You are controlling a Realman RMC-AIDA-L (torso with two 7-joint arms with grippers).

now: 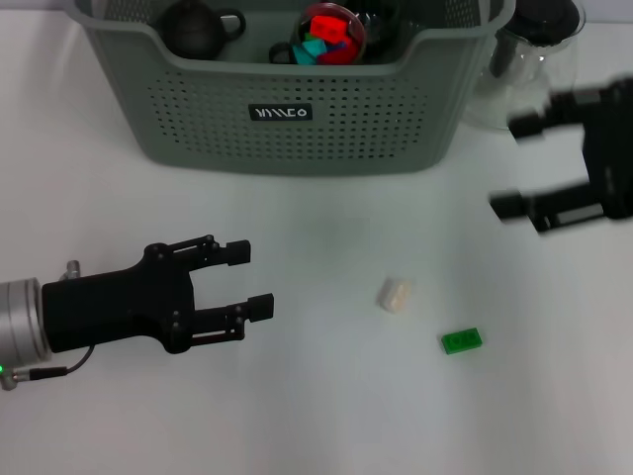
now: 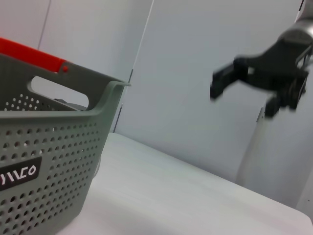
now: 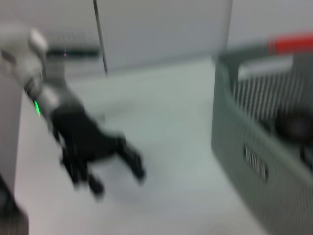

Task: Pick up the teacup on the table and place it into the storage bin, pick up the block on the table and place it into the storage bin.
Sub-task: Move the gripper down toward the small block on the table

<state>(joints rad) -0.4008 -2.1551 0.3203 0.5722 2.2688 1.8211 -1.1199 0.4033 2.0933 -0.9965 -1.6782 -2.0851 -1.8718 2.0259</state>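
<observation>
Right hand (image 1: 524,163) hangs spread and empty beside the storage bin (image 1: 287,119); left hand (image 1: 247,280) waits agape in front of it. Green block (image 1: 462,341) lies on the desk (image 1: 326,416), near a white piece (image 1: 394,295). Probably light, rigid, flat: pinch its long sides.

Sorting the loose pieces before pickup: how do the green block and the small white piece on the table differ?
The green block is flat, rectangular and bright green; the white piece is rounded, cream-white and chunkier. The green block lies nearer the robot's right side, the white piece closer to the storage bin. Both rest loose on the table, ungripped.
</observation>
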